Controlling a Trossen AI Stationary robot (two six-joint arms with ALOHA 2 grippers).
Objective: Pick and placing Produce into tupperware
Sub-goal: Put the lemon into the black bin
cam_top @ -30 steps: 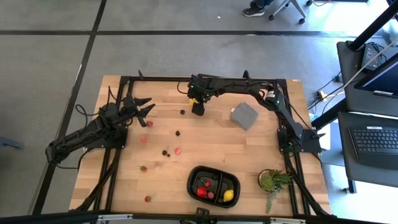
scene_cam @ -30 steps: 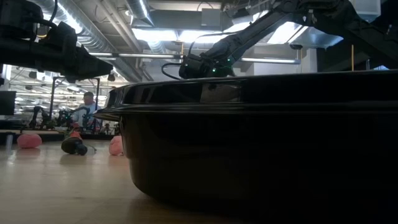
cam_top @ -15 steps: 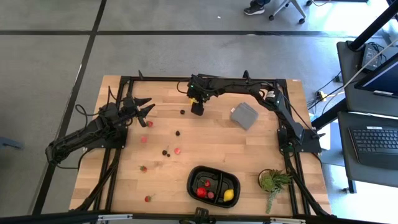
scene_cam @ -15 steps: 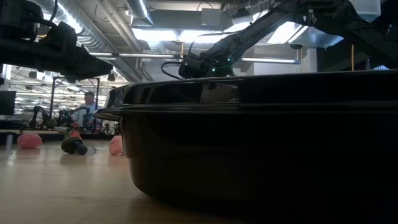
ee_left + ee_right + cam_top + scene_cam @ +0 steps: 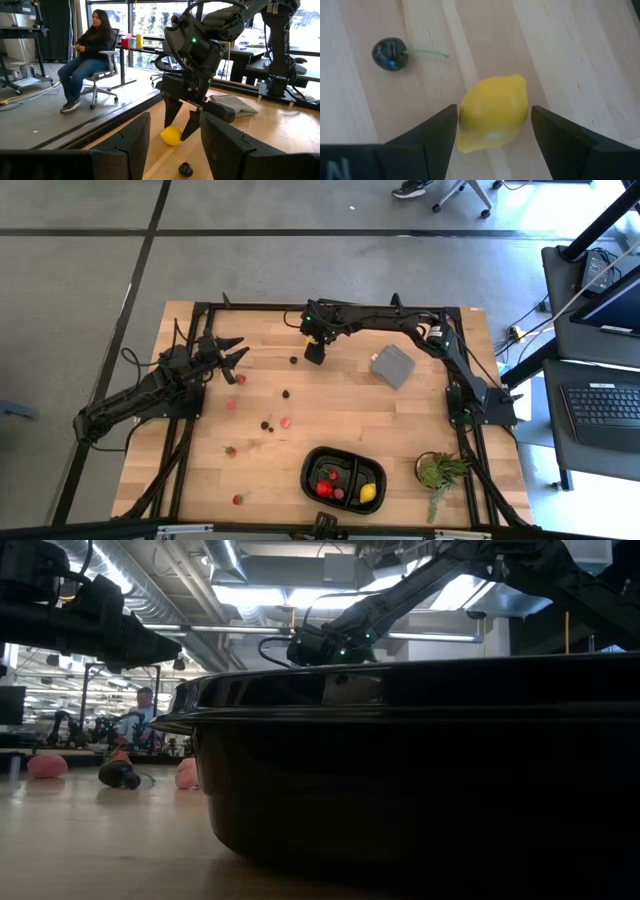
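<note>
My right gripper [image 5: 314,352] is open near the table's far edge, and its two fingers stand on either side of a yellow lemon [image 5: 492,120] that lies on the wood. A dark berry [image 5: 390,53] with a green stem sits beside it. My left gripper [image 5: 228,352] hovers open over the far left part of the table. Red bits [image 5: 241,378] and dark berries [image 5: 286,393] are scattered across the middle. The black tray [image 5: 343,478] stands at the near edge and holds another lemon [image 5: 367,494] and red pieces [image 5: 325,488]. My right gripper comes at the lemon from above, pointing down, with one finger [image 5: 437,132] on each side of its middle. The lemon rests on the table. I cannot tell whether the fingers touch it.
A folded grey cloth lies just right of my right gripper. A potted green plant [image 5: 438,472] stands right of the tray. In the low view the tray's wall [image 5: 420,780] blocks most of the table. A person sits on a chair [image 5: 90,55] beyond the far edge.
My right gripper has edged a little toward the table's left and far edge over the lemon. Nothing else on the table has moved.
</note>
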